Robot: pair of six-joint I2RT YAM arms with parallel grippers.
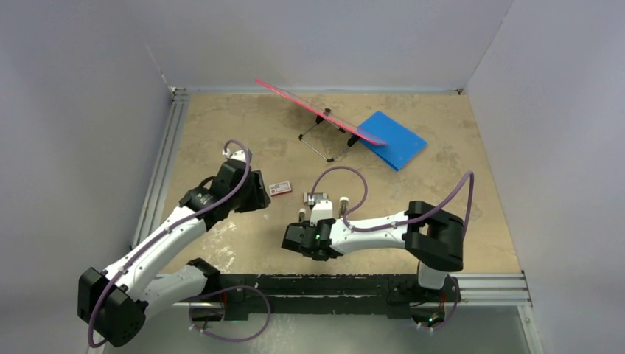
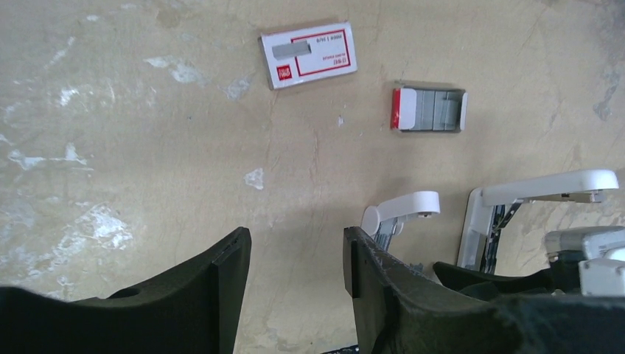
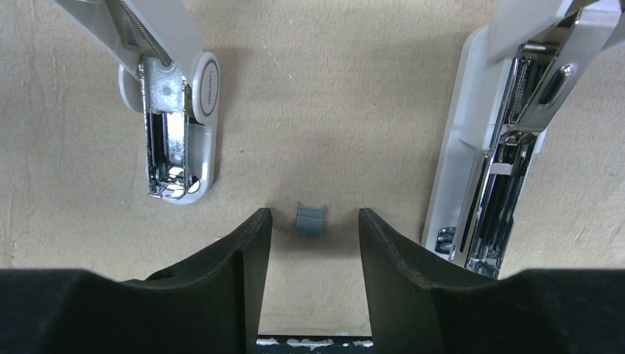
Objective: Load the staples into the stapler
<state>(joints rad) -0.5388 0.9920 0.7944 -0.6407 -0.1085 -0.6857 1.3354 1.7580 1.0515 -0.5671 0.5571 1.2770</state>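
Right pincer apart, gripping nothing; staples lying on bench between its fingertips, touching neither; stapler one side, second stapler other side, both open. Left pincer apart, empty; staple box ahead

The only print sits on the white box in the left wrist view. A red-outlined panel holds a few lines of dark type, upside down from here and too small to read; the top line may be figures. Beside it is a small red square logo with white letters, also illegible. In the right wrist view, the small stapler has a faint raised word along its round hinge cap, and I cannot make it out.
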